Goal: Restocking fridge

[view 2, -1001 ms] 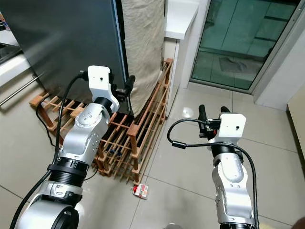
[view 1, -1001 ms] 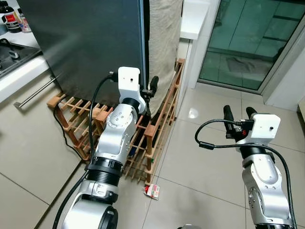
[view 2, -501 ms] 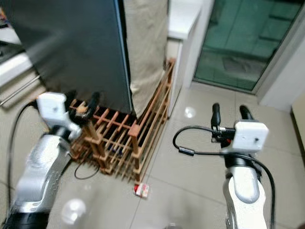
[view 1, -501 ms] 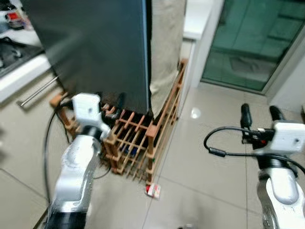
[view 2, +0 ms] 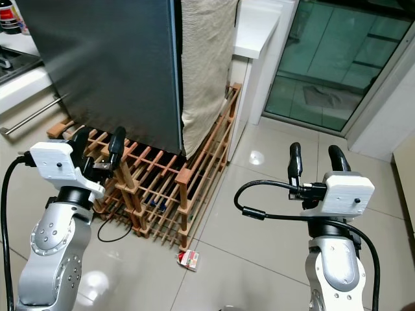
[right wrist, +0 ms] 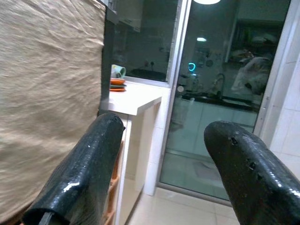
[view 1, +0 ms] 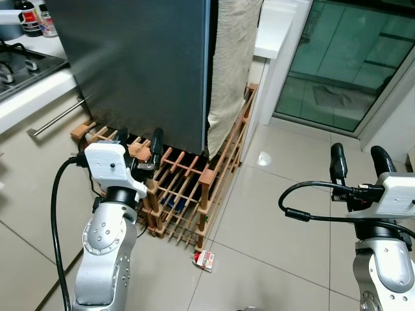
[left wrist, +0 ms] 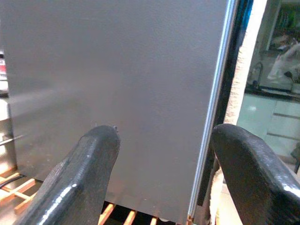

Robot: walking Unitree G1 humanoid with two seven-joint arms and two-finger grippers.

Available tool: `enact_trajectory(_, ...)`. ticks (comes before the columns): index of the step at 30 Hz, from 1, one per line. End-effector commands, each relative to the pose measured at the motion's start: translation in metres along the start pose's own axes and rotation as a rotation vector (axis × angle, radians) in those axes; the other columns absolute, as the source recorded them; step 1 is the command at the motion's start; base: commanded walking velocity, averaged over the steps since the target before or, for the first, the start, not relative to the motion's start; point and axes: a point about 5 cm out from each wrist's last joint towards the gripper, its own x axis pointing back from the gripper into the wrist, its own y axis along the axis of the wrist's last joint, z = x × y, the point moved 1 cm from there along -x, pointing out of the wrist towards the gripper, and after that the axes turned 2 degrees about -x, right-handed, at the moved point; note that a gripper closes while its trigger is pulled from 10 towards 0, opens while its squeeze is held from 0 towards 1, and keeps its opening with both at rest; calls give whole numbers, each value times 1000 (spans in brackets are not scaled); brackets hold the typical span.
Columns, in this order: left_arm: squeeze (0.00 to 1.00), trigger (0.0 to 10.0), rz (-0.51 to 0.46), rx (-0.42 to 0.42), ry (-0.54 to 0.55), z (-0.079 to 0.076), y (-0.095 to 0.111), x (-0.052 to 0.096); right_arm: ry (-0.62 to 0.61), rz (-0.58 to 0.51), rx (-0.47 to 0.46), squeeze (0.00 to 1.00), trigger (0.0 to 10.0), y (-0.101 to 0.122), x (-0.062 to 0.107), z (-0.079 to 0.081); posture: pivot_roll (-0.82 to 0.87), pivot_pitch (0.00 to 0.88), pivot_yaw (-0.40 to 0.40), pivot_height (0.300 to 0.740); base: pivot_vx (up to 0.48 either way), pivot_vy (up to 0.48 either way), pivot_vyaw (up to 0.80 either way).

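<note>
— Fingers first: how do they stand?
— Both pairs are spread apart and hold nothing. The left gripper sits at the middle left of the left eye view, raised in front of the fridge door. The right gripper is at the right edge of that view, above bare floor tiles.
— Where is the fridge door?
— It takes up the upper left and centre of the frame: a dark grey slab, its lower edge just above a wooden rack on the floor. In the left wrist view the door's pale vertical edge runs between the two fingers, nearer the one on the frame's right side.
— What lies along that edge?
— A beige cloth hangs just beside it, down to the rack's top rail. Beyond the cloth comes a white surface, then a glass sliding door in the upper right.
— Any room to move?
— Open tiles spread from the rack's right side to the glass door. A small red and white packet lies on the floor by the rack's near corner. At the far left stands a kitchen surface with a hob, a bar handle on the cabinet front below it.
</note>
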Motion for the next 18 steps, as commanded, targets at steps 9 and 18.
enact_trajectory(9, 0, 10000, -164, 43, -87, -19, 38, -25, 82, -115, 83, 0, 10000, 17, -16, 14, -131, 0, -4, 740, 331, 0, 0)
enact_trajectory(18, 0, 10000, -166, 26, -109, -22, 38, -28, 43, -100, 68, 0, 10000, 14, -22, 10, -136, 0, 4, 740, 480, 0, 0)
